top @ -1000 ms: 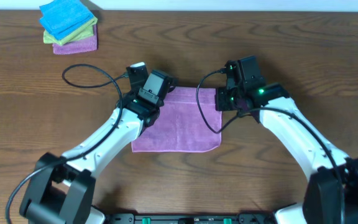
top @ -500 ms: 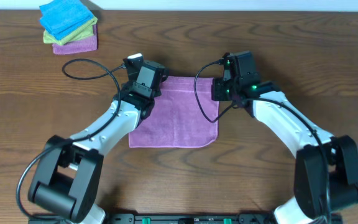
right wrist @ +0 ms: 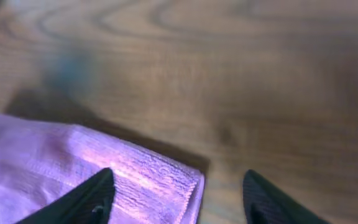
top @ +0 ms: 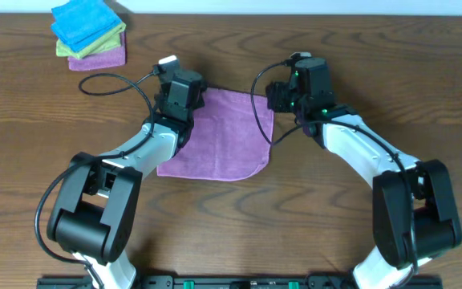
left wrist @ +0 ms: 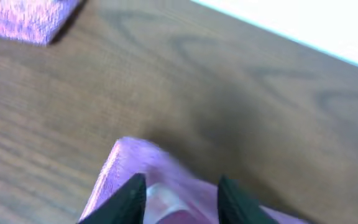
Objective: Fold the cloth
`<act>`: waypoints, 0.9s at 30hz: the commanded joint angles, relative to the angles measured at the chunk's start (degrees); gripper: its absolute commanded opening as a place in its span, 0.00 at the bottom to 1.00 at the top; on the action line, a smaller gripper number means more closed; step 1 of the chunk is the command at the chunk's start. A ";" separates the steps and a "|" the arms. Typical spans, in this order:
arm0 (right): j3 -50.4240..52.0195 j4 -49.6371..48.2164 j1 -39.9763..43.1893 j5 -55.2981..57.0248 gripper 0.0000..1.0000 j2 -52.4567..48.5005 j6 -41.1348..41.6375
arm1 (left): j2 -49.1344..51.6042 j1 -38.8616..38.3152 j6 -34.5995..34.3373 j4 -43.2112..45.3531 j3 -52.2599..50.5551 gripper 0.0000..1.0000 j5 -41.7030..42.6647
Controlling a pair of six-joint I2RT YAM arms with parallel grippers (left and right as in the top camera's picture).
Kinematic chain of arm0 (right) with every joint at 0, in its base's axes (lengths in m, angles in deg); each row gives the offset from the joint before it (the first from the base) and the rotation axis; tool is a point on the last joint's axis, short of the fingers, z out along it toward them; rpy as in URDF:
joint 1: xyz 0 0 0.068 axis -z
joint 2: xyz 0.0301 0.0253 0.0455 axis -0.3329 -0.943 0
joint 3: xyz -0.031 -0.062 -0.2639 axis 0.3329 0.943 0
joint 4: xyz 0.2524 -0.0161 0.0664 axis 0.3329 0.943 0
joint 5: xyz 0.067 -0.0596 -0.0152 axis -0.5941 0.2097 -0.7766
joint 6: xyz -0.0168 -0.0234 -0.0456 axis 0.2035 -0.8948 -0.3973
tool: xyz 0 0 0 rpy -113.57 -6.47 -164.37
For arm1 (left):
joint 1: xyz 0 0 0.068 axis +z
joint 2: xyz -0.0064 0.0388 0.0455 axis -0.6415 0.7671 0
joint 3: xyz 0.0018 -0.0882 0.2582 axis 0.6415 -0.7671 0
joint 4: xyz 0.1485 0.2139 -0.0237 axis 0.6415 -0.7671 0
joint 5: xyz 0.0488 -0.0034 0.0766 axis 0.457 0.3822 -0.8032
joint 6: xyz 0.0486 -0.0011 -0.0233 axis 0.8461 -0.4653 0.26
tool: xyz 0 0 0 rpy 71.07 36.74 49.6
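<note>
The lilac cloth [top: 223,136] has its far edge still raised above the wooden table, its near right corner rounded. My left gripper [top: 192,99] sits over the cloth's far left corner. In the left wrist view the gripper [left wrist: 182,180] stands open, and that raised cloth corner [left wrist: 120,163] with its white tag [left wrist: 160,196] lies between the parted jaws. My right gripper [top: 278,98] is at the far right corner. In the right wrist view the gripper [right wrist: 179,173] is wide open, the cloth's hemmed corner [right wrist: 73,155] lying beside its left finger, with bare wood under the right one.
A stack of folded cloths [top: 91,36], blue over yellow-green over purple, sits at the far left; its purple one [left wrist: 23,18] shows in the left wrist view. Black cables [top: 111,88] loop in the air by each arm. The table's far edge [left wrist: 328,25] is close behind.
Both grippers carried the cloth's far edge away from me, shifting the whole cloth back and a little left. Both sets of jaws have since parted from shut.
</note>
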 commanded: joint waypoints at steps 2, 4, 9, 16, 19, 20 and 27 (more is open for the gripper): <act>0.09 0.81 0.35 0.22 0.67 -0.33 1.27 | 0.42 0.46 0.66 -0.04 1.03 0.57 -1.25; 0.09 2.05 0.35 -0.59 0.67 -0.33 1.25 | 0.42 0.46 0.70 -0.20 1.03 0.73 -1.27; 0.09 5.79 0.35 -5.53 0.66 -0.33 -1.90 | 0.39 0.46 0.70 -1.64 1.03 0.81 -1.22; -0.09 9.25 0.37 -9.46 0.49 0.17 -3.34 | 0.24 0.44 0.72 -8.46 1.03 0.67 -1.01; -0.11 11.04 0.37 -9.73 0.01 2.38 -3.98 | -1.25 0.44 2.27 -11.39 1.03 0.20 -0.96; -0.11 11.98 0.37 -9.73 0.01 3.52 -4.15 | -2.01 0.44 3.04 -12.55 1.03 0.10 -0.96; -0.11 27.98 0.35 -9.92 0.28 14.10 -8.13 | -11.45 0.44 3.45 -28.50 1.03 0.11 3.69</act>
